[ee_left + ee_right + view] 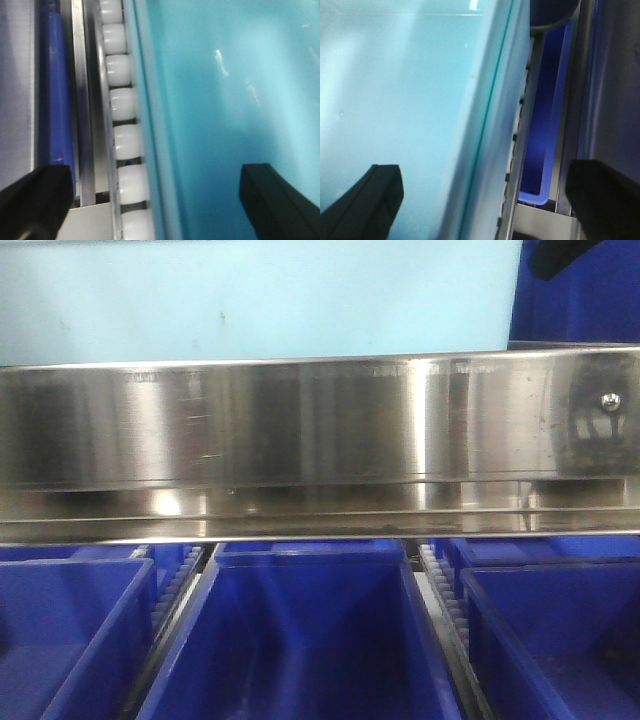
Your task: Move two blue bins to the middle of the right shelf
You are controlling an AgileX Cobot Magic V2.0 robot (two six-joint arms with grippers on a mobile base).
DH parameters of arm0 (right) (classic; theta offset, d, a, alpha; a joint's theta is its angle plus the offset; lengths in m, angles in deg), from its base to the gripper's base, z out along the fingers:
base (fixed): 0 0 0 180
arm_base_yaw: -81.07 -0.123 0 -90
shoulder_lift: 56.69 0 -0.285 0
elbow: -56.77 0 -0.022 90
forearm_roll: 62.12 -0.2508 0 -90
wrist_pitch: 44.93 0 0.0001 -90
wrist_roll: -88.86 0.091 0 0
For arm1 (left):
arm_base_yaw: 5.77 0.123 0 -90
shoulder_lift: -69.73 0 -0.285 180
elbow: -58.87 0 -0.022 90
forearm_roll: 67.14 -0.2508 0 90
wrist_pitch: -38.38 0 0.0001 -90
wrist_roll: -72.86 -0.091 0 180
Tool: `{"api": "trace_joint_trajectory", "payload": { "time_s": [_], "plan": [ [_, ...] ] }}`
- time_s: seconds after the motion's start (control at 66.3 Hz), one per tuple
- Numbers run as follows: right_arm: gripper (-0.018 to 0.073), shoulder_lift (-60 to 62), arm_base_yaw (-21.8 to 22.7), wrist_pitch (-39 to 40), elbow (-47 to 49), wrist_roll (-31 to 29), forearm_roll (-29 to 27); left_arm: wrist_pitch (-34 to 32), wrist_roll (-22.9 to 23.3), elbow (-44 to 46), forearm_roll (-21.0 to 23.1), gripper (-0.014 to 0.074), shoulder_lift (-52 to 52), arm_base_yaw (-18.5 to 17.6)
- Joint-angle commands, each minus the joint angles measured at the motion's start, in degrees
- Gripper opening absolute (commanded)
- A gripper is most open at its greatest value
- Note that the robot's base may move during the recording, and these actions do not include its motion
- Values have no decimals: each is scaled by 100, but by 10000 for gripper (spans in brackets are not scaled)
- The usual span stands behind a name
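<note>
The big pale sky-blue plastic bin [250, 300] sits behind the wide shiny steel rail [300, 420], so its bottom is hidden and its top is cut off. I cannot tell if it is one bin or two. The dark blue plastic bins [300, 650] below are cut off too. Up close it is all blurry, and the left gripper [150, 172] shows only part of its black fingers [32, 200].

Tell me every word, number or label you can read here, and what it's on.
None: no words, numbers or labels can be read in any view.
The pale bin has a plain wall.
The rail shows only scratches and a screw.
The dark blue bins and the rollers are unmarked.
</note>
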Motion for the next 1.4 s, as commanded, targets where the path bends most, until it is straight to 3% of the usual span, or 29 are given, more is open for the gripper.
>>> {"api": "trace_joint_trajectory", "payload": {
  "time_s": [0.0, 0.181, 0.362, 0.422, 0.498, 0.588, 0.619, 0.664, 0.785, 1.147, 1.388],
  "plan": [
    [559, -100, -126, -8, -112, -54, -37, 137, -95, -44, -51, 465, 92, -2],
    [559, -100, -209, 71, -112, -54, -37, 185, -95, -44, -51, 325, 92, -2],
    [558, -100, -209, 40, -112, -54, -37, 208, -95, -44, -51, 319, 92, -2],
    [517, -100, -209, -29, -112, -54, -37, 252, -95, -44, -51, 319, 92, -2],
    [375, -100, -209, -104, -112, -54, -37, 292, -95, -44, -51, 311, 92, -2],
    [97, -100, -209, -171, -112, -54, -37, 353, -95, -44, -51, 258, 92, -2],
    [-51, -100, -209, -196, -112, -54, -37, 366, -95, -44, -51, 198, 92, -2],
    [-167, -100, -209, -199, -112, -54, -37, 389, -95, -44, -51, 119, 92, -2],
    [-153, -100, -218, -199, -112, -29, -37, 454, -95, -44, -51, -110, 92, -2],
    [-153, 154, -218, -37, -101, -29, -37, 229, -95, -34, 55, -111, -270, -2],
    [-153, 361, -218, 0, 571, -29, -37, -41, -95, 345, 353, -111, -680, -2]
  ]
}}
